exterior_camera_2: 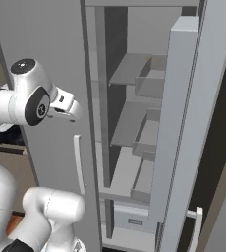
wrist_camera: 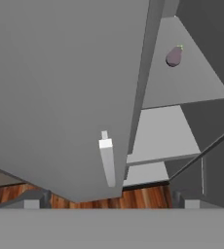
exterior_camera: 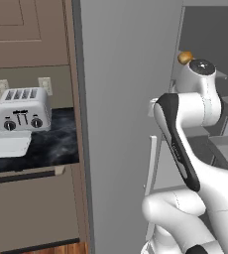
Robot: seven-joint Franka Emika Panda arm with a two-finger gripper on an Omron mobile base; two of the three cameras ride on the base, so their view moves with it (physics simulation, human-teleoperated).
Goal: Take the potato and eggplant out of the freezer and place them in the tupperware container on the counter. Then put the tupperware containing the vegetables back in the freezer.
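The task looks barely begun. The freezer (exterior_camera_2: 134,123) stands with its right-hand door swung open and its grey inner shelves exposed, yet both vegetables are inside it. The potato (exterior_camera: 185,57) sits high in the freezer, seen in the left base view just above the arm's white wrist joint. The eggplant (wrist_camera: 174,56) lies on a grey freezer shelf, alone on that surface. The tupperware container (exterior_camera: 7,145) rests on the counter (exterior_camera: 56,144), to the left of the freezer and just in front of a silver toaster (exterior_camera: 23,109); as far as the view shows, nothing is in it. So both picks, both placements and the return of the container remain to be done.

The gripper (wrist_camera: 109,202) holds nothing, its fingers spread wide apart. It faces the closed left-hand freezer door, near that door's white bar handle (wrist_camera: 107,163). From the hand view, the eggplant lies deeper in the freezer, beyond the door's edge and well apart from the fingertips. No contact with either vegetable is visible.
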